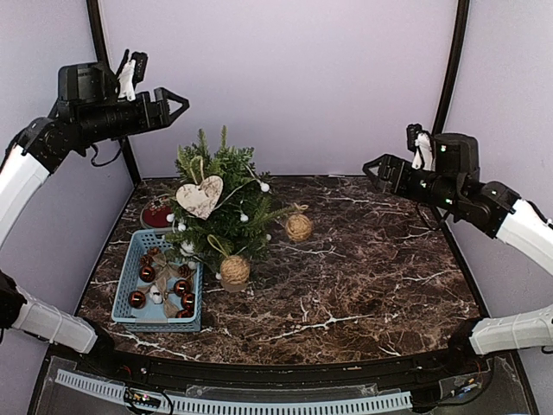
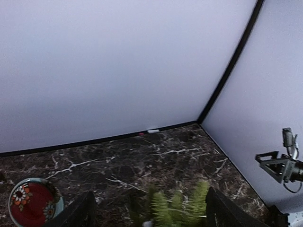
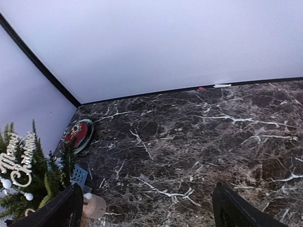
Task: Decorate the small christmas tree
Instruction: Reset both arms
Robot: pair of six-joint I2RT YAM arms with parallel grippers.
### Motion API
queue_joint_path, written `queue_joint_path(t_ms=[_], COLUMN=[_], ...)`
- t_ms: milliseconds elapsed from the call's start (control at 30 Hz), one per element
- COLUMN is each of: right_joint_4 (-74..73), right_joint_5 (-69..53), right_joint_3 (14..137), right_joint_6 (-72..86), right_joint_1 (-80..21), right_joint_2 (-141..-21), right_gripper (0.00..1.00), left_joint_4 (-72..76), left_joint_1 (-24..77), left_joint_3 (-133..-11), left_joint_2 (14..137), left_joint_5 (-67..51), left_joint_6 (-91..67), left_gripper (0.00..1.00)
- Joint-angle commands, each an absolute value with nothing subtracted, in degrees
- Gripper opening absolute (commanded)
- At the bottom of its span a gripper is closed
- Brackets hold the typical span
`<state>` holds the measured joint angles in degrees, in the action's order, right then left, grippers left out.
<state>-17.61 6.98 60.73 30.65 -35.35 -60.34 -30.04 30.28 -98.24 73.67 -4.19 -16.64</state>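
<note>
The small christmas tree is standing upright, carrying a pale heart, white beads and a twine ball; left gripper and right gripper are hanging wide open.

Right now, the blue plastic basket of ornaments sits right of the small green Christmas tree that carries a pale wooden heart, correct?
No. The blue plastic basket sits left of the small green Christmas tree, not right, as the top external view shows. The pale wooden heart does hang on it.
</note>
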Motion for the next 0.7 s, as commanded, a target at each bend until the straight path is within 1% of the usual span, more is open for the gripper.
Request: queue_joint_path(t_ms=[0,33,67,100,133,167,200,233,333,467,567,667], right_joint_4=[-16.6,-15.8,-15.0,-14.1,-13.2,-12.1,-10.9,-9.3,-2.5,8.3,13.7,20.3], right_joint_5=[4.8,4.1,3.2,2.1,1.6,1.0,0.5,-0.4,-3.0,-0.3,4.9,7.7], right_joint_3=[56.0,54.4,52.7,50.9,49.2,47.4,45.4,43.3,36.5,27.7,23.7,19.7], right_joint_6=[27.9,27.5,27.1,26.6,26.2,25.6,25.3,24.9,24.3,21.7,19.0,15.8], right_joint_1=[-27.0,-24.8,-22.7,-20.3,-18.1,-15.9,-13.6,-11.6,-5.8,-3.1,-3.1,-3.1], right_joint_2=[-57.5,-56.6,-55.7,-54.6,-53.5,-52.5,-51.4,-50.5,-48.0,-44.7,-43.0,-41.9], right_gripper=[0.97,0.97,0.97,0.98,0.98,0.99,0.99,0.98,0.98,0.99,0.99,0.98], left_joint_4=[-26.0,-21.9,-19.5,-15.0,-12.8,-8.6,-6.7,-2.7,4.6,17.6,21.5,28.8], left_joint_1=[17.6,13.2,10.8,6.5,4.3,1.4,-0.4,-2.5,-3.5,-3.5,-3.5,-3.5], left_joint_3=[-84.5,-77.9,-74.7,-68.3,-62.3,-59.6,-54.0,-51.5,-39.3,-26.4,-20.9,-15.2], left_joint_2=[68.0,67.0,64.9,64.0,62.1,61.2,59.3,58.4,53.2,46.0,41.7,41.0], left_joint_5=[-8.4,-9.1,-11.2,-12.2,-13.2,-12.9,-12.3,-10.0,-3.1,4.8,7.5,8.8], left_joint_6=[-16.3,-17.2,-18.0,-20.0,-21.0,-22.7,-23.4,-24.1,-23.4,-19.8,-15.4,-13.5], left_gripper=[0.83,0.83,0.84,0.84,0.84,0.84,0.84,0.84,0.85,0.89,0.92,0.94])
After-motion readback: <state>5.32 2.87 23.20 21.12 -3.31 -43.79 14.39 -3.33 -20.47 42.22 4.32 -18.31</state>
